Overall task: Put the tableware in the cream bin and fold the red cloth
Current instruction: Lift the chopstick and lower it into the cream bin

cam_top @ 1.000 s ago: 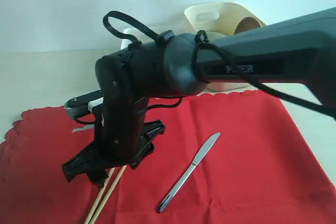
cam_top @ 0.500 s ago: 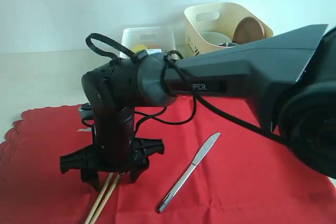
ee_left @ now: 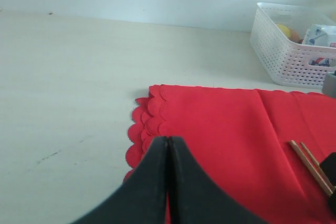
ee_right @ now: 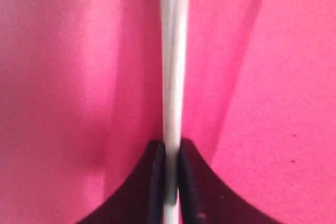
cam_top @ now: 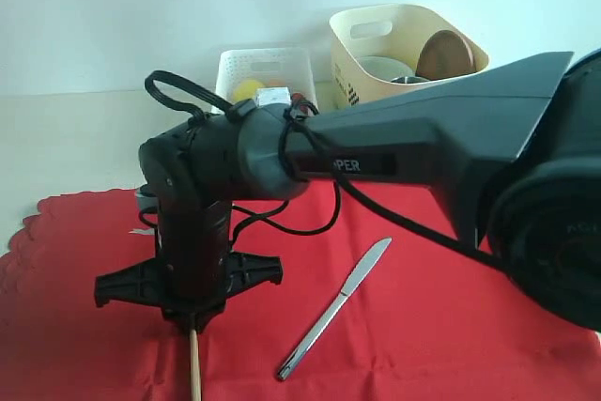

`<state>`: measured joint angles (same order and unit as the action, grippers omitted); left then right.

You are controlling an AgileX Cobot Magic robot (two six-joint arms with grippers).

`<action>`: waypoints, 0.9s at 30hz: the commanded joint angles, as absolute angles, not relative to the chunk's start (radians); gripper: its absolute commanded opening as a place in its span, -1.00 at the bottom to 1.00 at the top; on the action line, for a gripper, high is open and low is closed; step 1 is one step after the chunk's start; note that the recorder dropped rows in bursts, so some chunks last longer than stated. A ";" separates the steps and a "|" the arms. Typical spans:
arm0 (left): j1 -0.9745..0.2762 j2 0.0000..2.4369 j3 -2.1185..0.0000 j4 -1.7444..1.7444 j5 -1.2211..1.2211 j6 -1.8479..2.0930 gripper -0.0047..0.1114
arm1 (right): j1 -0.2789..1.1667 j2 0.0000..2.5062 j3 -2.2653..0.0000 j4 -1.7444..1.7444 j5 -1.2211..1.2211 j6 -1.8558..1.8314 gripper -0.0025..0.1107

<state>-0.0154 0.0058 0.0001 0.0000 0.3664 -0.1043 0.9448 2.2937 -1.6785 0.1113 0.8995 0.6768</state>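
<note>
**Item 1. Right pincer** (cam_top: 193,318): points straight down at the red cloth (cam_top: 423,307). Its jaws are clamped on the chopsticks (cam_top: 194,363). The right wrist view shows the pale sticks pinched between the two dark fingers (ee_right: 155,177) and running out from the tips along the cloth.

**Item 2. Chopsticks:** wooden pair, lying on the cloth directly under the right pincer. In the exterior view they line up as one thin stick.

**Item 3. Left pincer** (ee_left: 167,145): jaws pressed together, nothing between them. It hovers over the scalloped edge of the cloth, with the chopsticks well off to one side.

**Item 4. Knife** (cam_top: 336,307): silver, lying flat on the cloth near the right pincer but apart from it, untouched.

**Item 5. Red cloth:** spread flat on the desk (cam_top: 66,138), unfolded, beneath both pincers.

**Item 6. Cream bin** (cam_top: 362,77): on the desk far beyond the right pincer, past the cloth's far edge. It holds a brown plate (cam_top: 444,53) standing on edge and a pale bowl (cam_top: 380,68). A metal rim beside the bowl may be a cup; it is too small to tell.

**Item 7. White basket** (cam_top: 268,63): just beside the cream bin, beyond the right pincer. A yellow item shows inside.
</note>
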 commanded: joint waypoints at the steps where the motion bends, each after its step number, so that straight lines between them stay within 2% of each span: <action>1: -0.021 0.000 0.000 0.000 0.359 -0.108 -0.90 | 0.948 2.307 -1.682 0.090 0.887 0.669 -0.96; 10: -0.021 0.000 0.000 0.000 0.359 -0.108 -0.90 | 0.948 2.165 -1.682 -0.031 0.889 0.600 -0.96; 15: -0.021 0.000 0.000 0.000 0.359 -0.108 -0.90 | 0.903 1.975 -1.682 -0.109 0.938 0.523 -0.96; 21: -0.021 0.000 0.000 0.000 0.359 -0.108 -0.90 | 0.732 1.739 -1.682 -0.194 0.978 0.393 -0.96; 27: -0.021 0.000 0.000 0.000 0.359 -0.108 -0.90 | 0.510 1.683 -1.682 -0.144 0.905 0.180 -0.96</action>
<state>-0.0154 0.0058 0.0001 0.0000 0.3664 -0.1043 0.5856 1.6937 -1.6802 -0.1696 0.9566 0.2781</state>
